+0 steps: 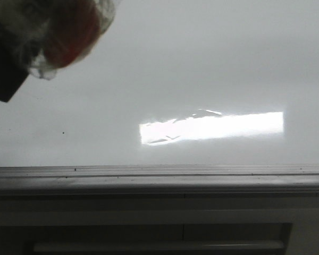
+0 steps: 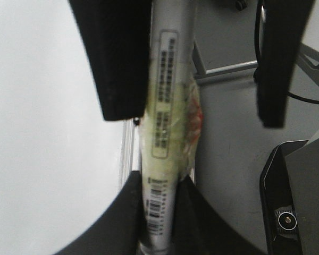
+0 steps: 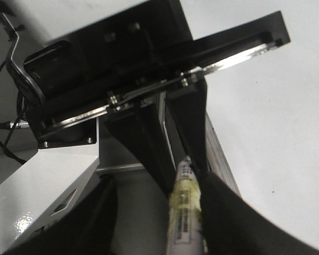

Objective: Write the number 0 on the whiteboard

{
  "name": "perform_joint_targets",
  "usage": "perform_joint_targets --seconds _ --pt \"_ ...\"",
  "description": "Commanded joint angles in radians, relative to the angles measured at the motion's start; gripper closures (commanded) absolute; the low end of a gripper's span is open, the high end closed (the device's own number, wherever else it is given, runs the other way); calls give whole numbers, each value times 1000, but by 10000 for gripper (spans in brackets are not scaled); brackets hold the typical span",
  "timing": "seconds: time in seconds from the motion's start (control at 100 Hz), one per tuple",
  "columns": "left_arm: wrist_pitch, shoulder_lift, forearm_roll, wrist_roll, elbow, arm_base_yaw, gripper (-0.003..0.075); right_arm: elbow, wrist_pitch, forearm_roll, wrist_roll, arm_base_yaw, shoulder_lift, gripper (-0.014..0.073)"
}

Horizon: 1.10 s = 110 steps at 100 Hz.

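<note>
Left wrist view: the right tool stands apart, while the left tool is clamped on a taped marker (image 2: pixel 167 133). The whiteboard (image 1: pixel 202 64) beside them bears no 0 yet. Handing over risks dropping the marker, should one tool release early.

Floor: plain grey surface (image 2: pixel 228 127), seen in the left wrist view.
Furniture: dark grey cabinet front (image 1: pixel 159 228) with long pale handle bar (image 1: pixel 159 246) at 6 o'clock in the front view.
Light: bright rectangular glare patch (image 1: pixel 212 127), just right of centre.
Cables: thin black wires (image 3: pixel 2 106) at 9 o'clock, right wrist view.
</note>
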Motion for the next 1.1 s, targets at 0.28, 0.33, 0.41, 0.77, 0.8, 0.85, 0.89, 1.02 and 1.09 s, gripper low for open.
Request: perform_joint_targets --seconds 0.28,0.33,0.41,0.77,0.8,0.85,0.89,1.02,1.09 --pt "-64 -6 -63 -12 -35 -4 740 -25 -35 19 -11 -1 -10 474" --pt "-64 -6 -70 -12 -35 -4 740 -24 -32 19 -11 -1 -10 514" --pt "-64 -6 -74 -12 -35 -4 740 -24 -32 19 -11 -1 -10 559" --pt "-64 -6 -74 -12 -35 -4 740 -24 -17 19 -11 -1 -10 515" --pt "-64 -6 -74 -12 -35 -4 740 -24 -17 17 -11 -1 -10 482" --pt "-64 -6 -74 -12 -35 -4 740 -24 -14 11 -11 -1 -10 416" --pt "-64 -6 -74 -12 -35 -4 740 -24 -14 11 -11 -1 -10 359" --pt "-64 -6 -74 -12 -35 -4 740 -24 -12 11 -11 -1 -10 307" --pt "-64 -6 -74 -12 -35 -4 740 -24 -12 11 -11 -1 -10 308"
